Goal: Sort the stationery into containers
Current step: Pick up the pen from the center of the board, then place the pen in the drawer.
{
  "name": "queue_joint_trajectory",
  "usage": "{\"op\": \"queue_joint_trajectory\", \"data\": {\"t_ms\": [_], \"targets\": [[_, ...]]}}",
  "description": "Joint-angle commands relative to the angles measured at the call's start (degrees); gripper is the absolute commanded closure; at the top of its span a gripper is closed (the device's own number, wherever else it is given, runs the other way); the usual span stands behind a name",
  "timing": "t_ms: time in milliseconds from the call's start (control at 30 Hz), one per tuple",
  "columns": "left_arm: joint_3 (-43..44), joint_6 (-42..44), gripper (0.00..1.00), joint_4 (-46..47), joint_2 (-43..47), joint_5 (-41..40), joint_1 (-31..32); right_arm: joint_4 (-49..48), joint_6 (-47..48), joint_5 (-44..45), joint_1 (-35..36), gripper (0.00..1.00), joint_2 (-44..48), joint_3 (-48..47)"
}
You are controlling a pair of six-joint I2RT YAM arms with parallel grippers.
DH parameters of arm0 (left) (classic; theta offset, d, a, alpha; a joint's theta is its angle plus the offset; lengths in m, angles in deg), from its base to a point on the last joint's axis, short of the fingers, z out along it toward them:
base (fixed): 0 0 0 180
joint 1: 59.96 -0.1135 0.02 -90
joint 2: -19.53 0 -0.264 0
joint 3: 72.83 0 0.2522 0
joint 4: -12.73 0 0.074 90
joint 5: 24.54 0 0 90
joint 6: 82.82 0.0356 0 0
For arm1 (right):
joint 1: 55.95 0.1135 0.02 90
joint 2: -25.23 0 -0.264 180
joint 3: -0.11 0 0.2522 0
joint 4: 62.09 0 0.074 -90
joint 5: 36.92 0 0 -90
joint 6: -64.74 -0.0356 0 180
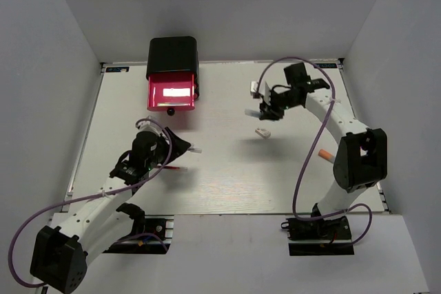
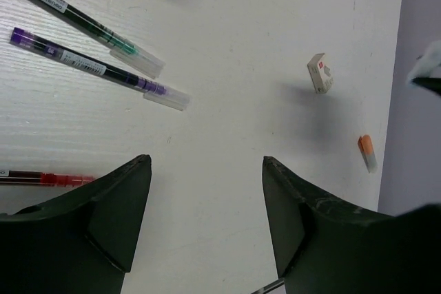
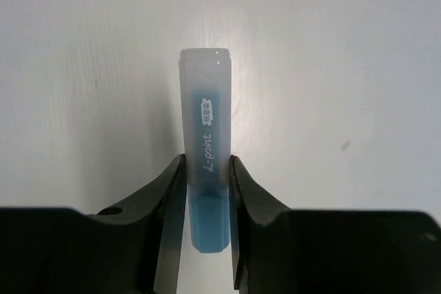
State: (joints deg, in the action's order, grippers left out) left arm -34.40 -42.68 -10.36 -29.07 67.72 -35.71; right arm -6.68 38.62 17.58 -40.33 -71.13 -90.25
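— White table point(image 1: 227, 184), grey walls on three sides. What is the biggest thing on it?
— One black cabinet point(image 1: 172, 53) at the far edge, left of centre. Its pink-red drawer point(image 1: 172, 93) stands open toward the arms, with a black knob point(image 1: 170, 110) at the front. A pale patch shows inside; I cannot tell what it is.
— And the left tool point(image 2: 207, 163)?
— Released, with its jaws wide apart and nothing between them. It hangs over the table nearer than the drawer.
— Any pens?
— Three, all close to that tool. A green pen point(image 2: 76, 22) and a purple pen point(image 2: 96, 70) lie nearly parallel, just apart. A red pen point(image 2: 45, 179) lies by the tool's left finger.
— The right tool point(image 3: 207, 166)?
— Clenched on a light-blue highlighter point(image 3: 205, 111), over the far right part of the table. One finger presses each side of the barrel and the capped end sticks out ahead.
— Smaller bits?
— A white eraser point(image 1: 262, 132) lies on the table near the right tool. An orange-tipped short bar point(image 1: 324, 155) lies further right, beside the right arm and well apart from the eraser.
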Motion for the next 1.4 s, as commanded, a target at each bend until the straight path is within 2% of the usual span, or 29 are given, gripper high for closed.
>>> {"op": "queue_joint_trajectory", "data": {"t_ms": [0,100,133,233,267,333,367,533,733,800,833,867,967,1233,1333,1367], "targets": [[-1.02,-3.56,0.25,-1.57,1.67,-2.79,0.27,0.37,-3.84,-11.25,5.2,1.0,-2.68,-10.12],[-1.02,-4.19,0.25,-3.06,1.67,-3.4,0.27,-9.62,-10.95,-13.53,10.29,1.0,-6.46,-17.06],[-1.02,-4.71,0.25,-3.59,2.36,-3.4,0.27,-13.92,-16.97,-13.97,11.27,1.0,-8.39,-19.79],[-1.02,-4.71,0.25,-5.79,4.12,-3.93,0.27,-24.65,-26.24,-13.89,15.84,1.0,-13.23,-24.81],[-1.55,-5.32,0.25,-6.32,4.91,-4.63,0.27,-33.65,-32.44,-13.02,18.11,1.0,-15.07,-25.35],[-1.55,-5.85,0.25,-7.81,7.01,-5.33,0.27,-38.9,-35.39,-11.52,19.62,1.0,-18.93,-28.15],[-1.55,-5.86,0.25,-8.34,7.72,-5.34,0.27,-44.93,-38.01,-9.69,21.37,1.0,-20.09,-29.04],[-2.08,-6.91,0.25,-10.89,10.28,-5.87,0.27,-55.6,-41.99,-6.07,24.55,1.0,-26.94,-34.93],[-2.08,-6.91,0.25,-10.9,10.89,-5.87,0.27,-58.78,-42.7,-2.64,25.78,0.98,-32.75,-39.86],[-2.08,-6.91,0.25,-10.37,10.11,-5.87,0.27,-58.7,-41.74,-1.85,26.04,0.87,-33.98,-39.6],[-2.08,-6.91,0.25,-10.37,9.41,-5.87,0.27,-58.7,-40.95,-1.5,26.04,0.66,-34.25,-39.33],[-2.08,-6.91,0.25,-9.76,9.4,-5.87,0.27,-58.53,-40.5,-1.32,26.22,0.6,-34.51,-39.16],[-1.56,-6.38,0.25,-9.22,7.73,-5.87,0.27,-57.73,-38.48,-0.53,25.69,0.53,-34.51,-38.36],[-1.55,-5.86,0.25,-6.76,6.15,-4.81,0.27,-57.21,-37.16,2.79,24.73,0.52,-28.46,-35.91],[-1.02,-5.33,0.25,-6.76,6.15,-4.81,0.27,-56.16,-38.3,7.79,23.24,0.63,-22.5,-31.52],[-1.02,-5.33,0.25,-6.76,6.76,-4.81,0.27,-51.89,-38.56,8.69,21.66,0.73,-21.34,-29.85]]}}
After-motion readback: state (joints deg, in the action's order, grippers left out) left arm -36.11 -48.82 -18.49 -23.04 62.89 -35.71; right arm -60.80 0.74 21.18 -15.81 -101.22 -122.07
